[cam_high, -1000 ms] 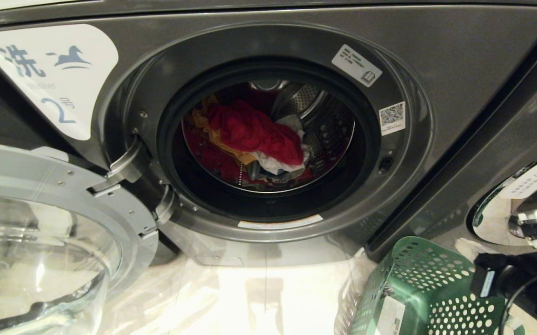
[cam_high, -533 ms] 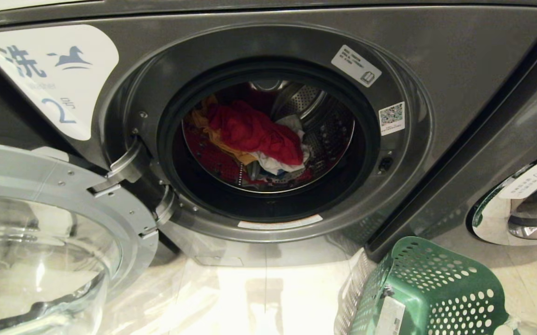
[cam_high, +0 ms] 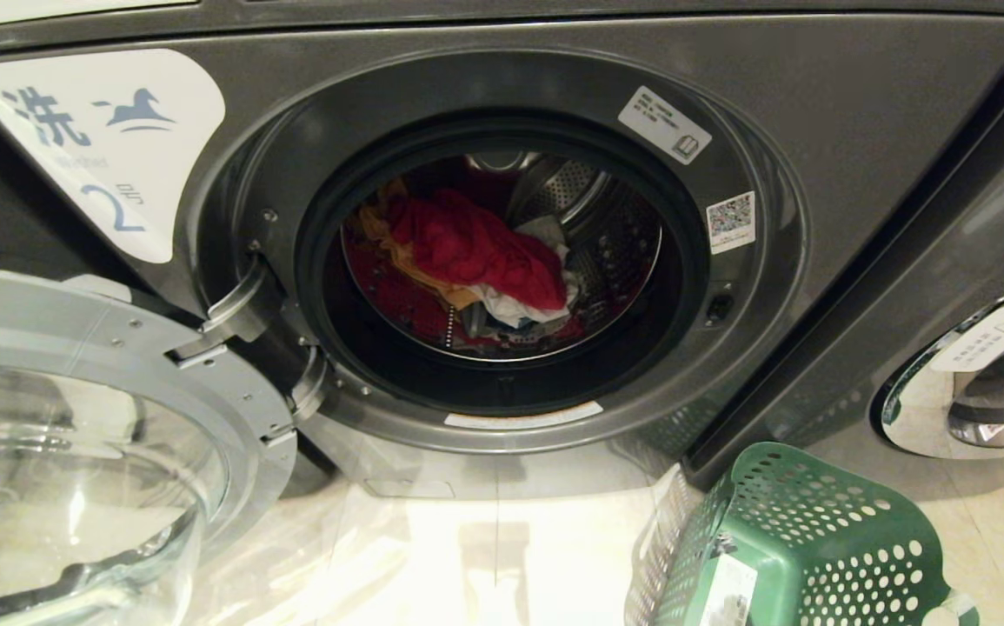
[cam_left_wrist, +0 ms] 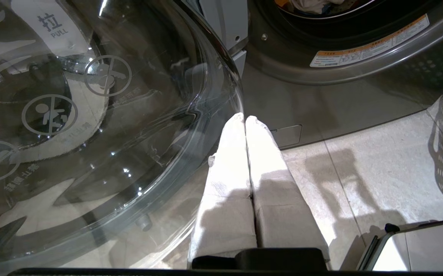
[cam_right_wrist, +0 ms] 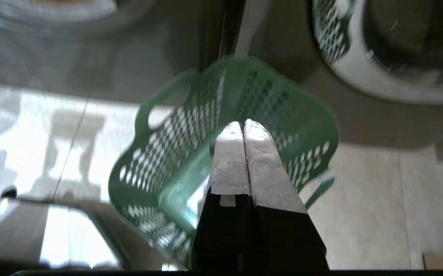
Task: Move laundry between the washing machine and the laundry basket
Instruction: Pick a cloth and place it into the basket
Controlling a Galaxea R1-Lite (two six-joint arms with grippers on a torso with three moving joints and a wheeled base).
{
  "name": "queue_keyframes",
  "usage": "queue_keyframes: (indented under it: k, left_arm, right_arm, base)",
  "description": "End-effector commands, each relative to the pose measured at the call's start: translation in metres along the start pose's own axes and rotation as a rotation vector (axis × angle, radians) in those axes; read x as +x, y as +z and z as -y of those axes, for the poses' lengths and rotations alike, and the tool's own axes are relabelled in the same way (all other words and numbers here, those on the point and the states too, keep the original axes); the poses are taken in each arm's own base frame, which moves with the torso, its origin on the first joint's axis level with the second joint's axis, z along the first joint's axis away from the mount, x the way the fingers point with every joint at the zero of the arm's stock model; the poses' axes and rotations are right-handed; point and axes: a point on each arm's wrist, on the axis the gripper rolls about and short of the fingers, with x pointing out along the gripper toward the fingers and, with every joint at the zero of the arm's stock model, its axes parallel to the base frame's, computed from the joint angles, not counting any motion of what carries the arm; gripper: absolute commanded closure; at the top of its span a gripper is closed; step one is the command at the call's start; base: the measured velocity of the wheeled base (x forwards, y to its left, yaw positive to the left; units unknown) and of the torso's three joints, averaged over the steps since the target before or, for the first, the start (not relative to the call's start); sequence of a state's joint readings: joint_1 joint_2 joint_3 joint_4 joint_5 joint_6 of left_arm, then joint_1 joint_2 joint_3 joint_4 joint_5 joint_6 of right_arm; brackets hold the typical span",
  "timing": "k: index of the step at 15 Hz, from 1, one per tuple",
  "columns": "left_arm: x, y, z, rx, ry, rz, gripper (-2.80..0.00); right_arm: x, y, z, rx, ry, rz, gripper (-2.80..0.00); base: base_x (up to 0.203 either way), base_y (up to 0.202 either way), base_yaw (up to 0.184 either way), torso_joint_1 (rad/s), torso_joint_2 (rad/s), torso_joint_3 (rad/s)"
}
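Right arm is gone from the head view; a sec ago it filled the lower right corner beside the basket, now that corner shows only basket and floor. Nothing else has shifted: clothes sit the same in the drum.

Washing machine [cam_high: 814, 104], the one w/ the blue 2 label [cam_high: 106, 143], stands w/ its glass door [cam_high: 76, 435] swung wide to the robot's left. Laundry [cam_high: 475, 252] is all inside the drum: a red piece on top, orange-yellow behind it on the left, white underneath.

Laundry basket [cam_high: 814, 539] sits on the floor at the lower right, just in front of the washer's corner. Right wrist view looks into it and I see no cloth in there, tho that view is blurred.

Right gripper [cam_right_wrist: 242, 124] hangs above the basket's open top, fingers pressed together, holding nothing. Left gripper [cam_left_wrist: 244, 119] is parked low beside the open door's glass, also clenched on nothing.

Judgement: if the job was basket to washer, it looks basically done, w/ both claws free and maybe only the door left to shut. If washer to basket, nothing is moved yet.
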State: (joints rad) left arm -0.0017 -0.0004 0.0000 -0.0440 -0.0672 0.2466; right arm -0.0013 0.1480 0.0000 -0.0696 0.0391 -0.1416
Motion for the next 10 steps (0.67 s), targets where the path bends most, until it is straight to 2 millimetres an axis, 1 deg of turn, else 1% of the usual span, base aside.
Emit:
queue_keyframes:
  k: [1,2,3,10]
  left_arm:
    - [0.0001,-0.0004,0.0001,0.0,0.001,-0.002,0.0]
    - [0.0001,-0.0004,0.0001,0.0,0.0,-0.001,0.0]
    - [0.0001,-0.0004,0.0001,0.002,0.0,-0.001,0.0]
    - [0.0001,-0.0004,0.0001,0.0,0.0,-0.001,0.0]
  right_arm:
    - [-0.0097,-0.0097,-0.0016,0.02,-0.021,0.129,0.0]
    - [-0.0094,-0.0097,-0.0015,0.038,-0.023,0.133,0.0]
    - [-0.0092,-0.01,-0.0016,0.011,-0.024,0.133,0.0]
    - [-0.009,-0.0108,-0.0016,0.004,-0.028,0.127,0.0]
  base:
    - [0.0,0.0,0.0,0.0,0.0,0.0]
    - [0.0,0.0,0.0,0.0,0.0,0.0]
    - [0.0,0.0,0.0,0.0,0.0,0.0]
    - [0.0,0.0,0.0,0.0,0.0,0.0]
